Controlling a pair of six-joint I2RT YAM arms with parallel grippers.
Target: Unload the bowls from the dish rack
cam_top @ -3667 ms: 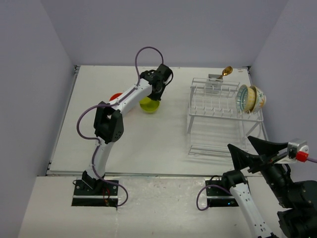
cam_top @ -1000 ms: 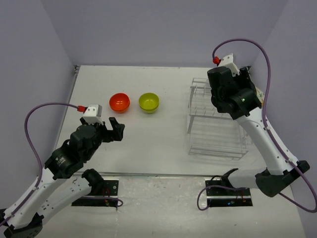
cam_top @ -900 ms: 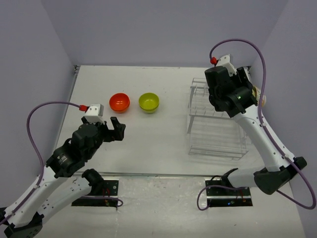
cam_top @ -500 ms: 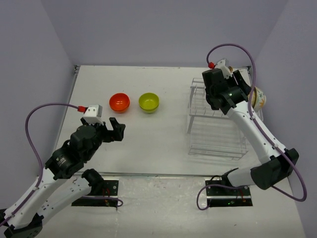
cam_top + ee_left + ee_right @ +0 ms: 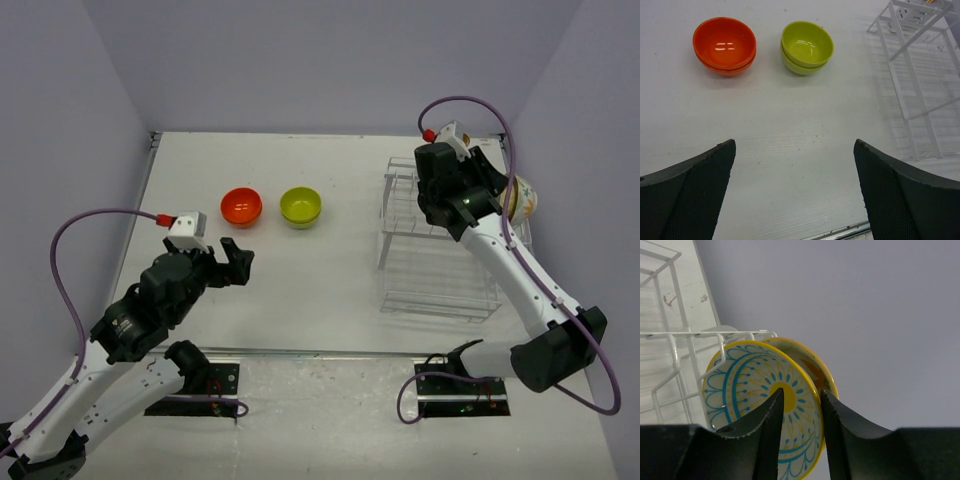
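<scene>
R gripper (image 5: 801, 395) fingers narrow, straddling rim of patterned bowl (image 5: 755, 385) on edge at dish rack (image 5: 435, 250) right end; can't tell if clamped. L gripper (image 5: 794, 145) wide open above table (image 5: 300, 290), orange bowl (image 5: 724, 44) & green bowl (image 5: 806, 45) ahead.

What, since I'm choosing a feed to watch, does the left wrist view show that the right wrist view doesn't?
Only the left wrist view: the orange-red bowls and lime-green bowls, each apparently a nested pair, upright on the table, and the left gripper wide open, holding nothing. Only the right wrist view: two patterned bowls on edge in the dish rack, the right gripper straddling the front one's rim; contact is unclear. Both: the dish rack's white wire and some table.
</scene>
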